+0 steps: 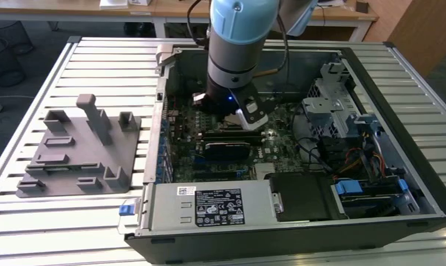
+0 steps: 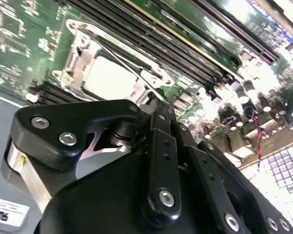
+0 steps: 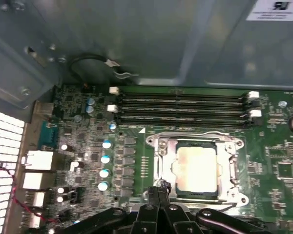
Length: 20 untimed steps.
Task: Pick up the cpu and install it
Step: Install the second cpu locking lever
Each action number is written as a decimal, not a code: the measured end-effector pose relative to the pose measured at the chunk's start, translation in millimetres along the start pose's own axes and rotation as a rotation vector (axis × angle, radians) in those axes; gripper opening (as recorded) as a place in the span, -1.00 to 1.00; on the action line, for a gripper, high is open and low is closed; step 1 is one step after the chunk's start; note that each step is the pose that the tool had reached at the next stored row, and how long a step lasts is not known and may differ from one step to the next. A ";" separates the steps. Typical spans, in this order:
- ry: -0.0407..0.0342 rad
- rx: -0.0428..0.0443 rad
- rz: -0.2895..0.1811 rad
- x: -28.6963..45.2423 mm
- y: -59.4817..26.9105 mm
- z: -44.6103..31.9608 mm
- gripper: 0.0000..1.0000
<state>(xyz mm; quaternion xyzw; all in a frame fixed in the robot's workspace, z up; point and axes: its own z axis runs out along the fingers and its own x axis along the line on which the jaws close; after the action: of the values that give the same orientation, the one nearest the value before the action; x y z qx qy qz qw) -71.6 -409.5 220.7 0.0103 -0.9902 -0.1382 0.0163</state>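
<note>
So the cpu (image 3: 197, 168) is already sitting in the socket frame (image 3: 195, 165) on the motherboard (image 3: 136, 161), pale top up, flat and square inside the metal frame as far as I can see in both wrist views. The gripper (image 3: 158, 192) hangs just at the edge of the socket, fingertips pinched together with nothing between them, so it's closed and empty. To me that reads as the pick and the drop-in done; what looks unfinished is the locking: a thin metal lever (image 2: 118, 58) lies slanted across the chip in the second wrist view and I honestly can't say whether it's latched. Counting stuff: one cpu, one socket, four long memory slots (image 3: 183, 108) in a row right beside it, all empty, and four little blue-topped capacitors (image 3: 105, 165) in a line on the other side. In the exterior view there's one open computer case (image 1: 297, 233) on the slatted table (image 1: 30, 221), one grey power supply box (image 1: 208, 208) in its near corner, and one grey fixture block (image 1: 78, 152) close beside the case toward the exterior view's left.
</note>
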 end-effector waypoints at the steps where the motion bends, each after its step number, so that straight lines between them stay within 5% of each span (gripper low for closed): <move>1: 0.0007 -0.0002 0.000 -3.3 0.0 -0.1 -0.79; 5: 0.0020 -0.0021 0.000 -14.3 -0.2 -0.6 -0.79; 13: 0.0069 -0.0039 0.002 -16.0 4.1 -16.3 -0.79; 20: 0.0130 -0.0037 0.004 -17.0 -8.3 -19.7 -0.79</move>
<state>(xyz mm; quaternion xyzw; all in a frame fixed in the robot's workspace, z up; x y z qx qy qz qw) -53.8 -422.4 236.9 0.0094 -0.9899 -0.1399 0.0230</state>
